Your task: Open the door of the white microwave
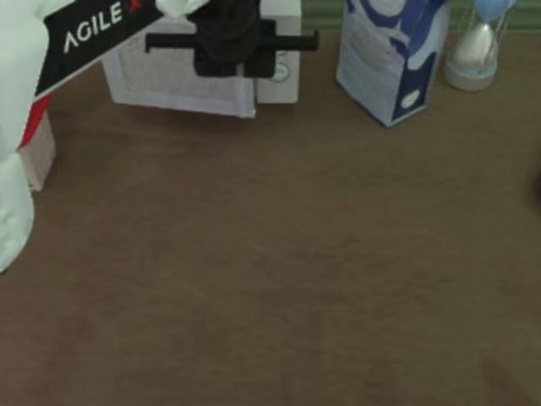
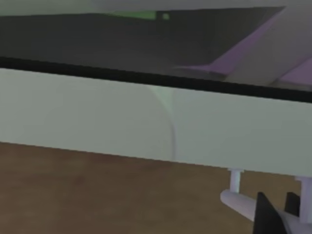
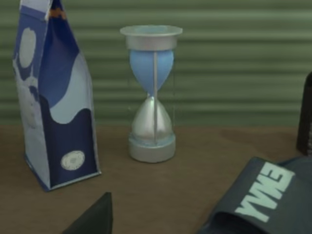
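- My left end effector [image 1: 226, 52] hangs over the front of the white microwave [image 1: 283, 17], at the far left of the worktop [image 1: 279, 271].
- The door [image 1: 177, 80] stands ajar, its free edge swung out from the knob panel.
- In the left wrist view the fingertips [image 2: 267, 217] sit at the door's handle [image 2: 239, 204]; I cannot tell whether they grip it.
- Right arm is parked near a blue-and-white carton [image 3: 53, 102] and an hourglass [image 3: 152, 92]; I cannot tell its end effector's state.

Matt white plastic microwave [image 1: 283, 85]
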Controlling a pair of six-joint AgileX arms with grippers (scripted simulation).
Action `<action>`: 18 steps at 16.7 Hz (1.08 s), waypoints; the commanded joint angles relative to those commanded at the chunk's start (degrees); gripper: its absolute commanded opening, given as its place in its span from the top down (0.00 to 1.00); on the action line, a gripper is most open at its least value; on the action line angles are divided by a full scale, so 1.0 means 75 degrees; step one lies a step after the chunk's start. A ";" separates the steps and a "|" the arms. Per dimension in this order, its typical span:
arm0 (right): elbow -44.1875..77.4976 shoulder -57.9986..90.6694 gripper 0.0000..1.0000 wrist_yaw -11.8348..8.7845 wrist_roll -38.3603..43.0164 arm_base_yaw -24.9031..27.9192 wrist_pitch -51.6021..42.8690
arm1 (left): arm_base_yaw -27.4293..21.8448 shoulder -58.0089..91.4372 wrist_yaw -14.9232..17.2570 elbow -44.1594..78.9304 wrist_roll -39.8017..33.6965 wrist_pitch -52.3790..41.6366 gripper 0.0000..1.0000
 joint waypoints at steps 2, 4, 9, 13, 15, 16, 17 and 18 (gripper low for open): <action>0.0000 0.0000 0.00 0.0000 0.0000 0.0000 0.0000 | 0.0000 0.0000 0.0000 0.0000 0.0000 0.0000 1.00; 0.0000 0.0000 0.00 0.0000 0.0000 0.0000 0.0000 | 0.0000 0.0000 0.0000 0.0000 0.0000 0.0000 1.00; 0.0000 0.0000 0.00 0.0000 0.0000 0.0000 0.0000 | 0.0000 0.0000 0.0000 0.0000 0.0000 0.0000 1.00; 0.0000 0.0000 0.00 0.0000 0.0000 0.0000 0.0000 | -0.0025 -0.0154 0.0125 -0.0288 0.0138 0.0152 1.00; 0.0000 0.0000 0.00 0.0000 0.0000 0.0000 0.0000 | 0.0038 -0.0387 0.0217 -0.0652 0.0365 0.0326 1.00; 0.0000 0.0000 0.00 0.0000 0.0000 0.0000 0.0000 | 0.0061 -0.0493 0.0260 -0.0814 0.0474 0.0407 1.00; 0.0000 0.0000 0.00 0.0000 0.0000 0.0000 0.0000 | 0.0074 -0.0571 0.0292 -0.0930 0.0558 0.0468 1.00; 0.0000 0.0000 0.00 0.0000 0.0000 0.0000 0.0000 | 0.0079 -0.0605 0.0306 -0.0979 0.0595 0.0495 1.00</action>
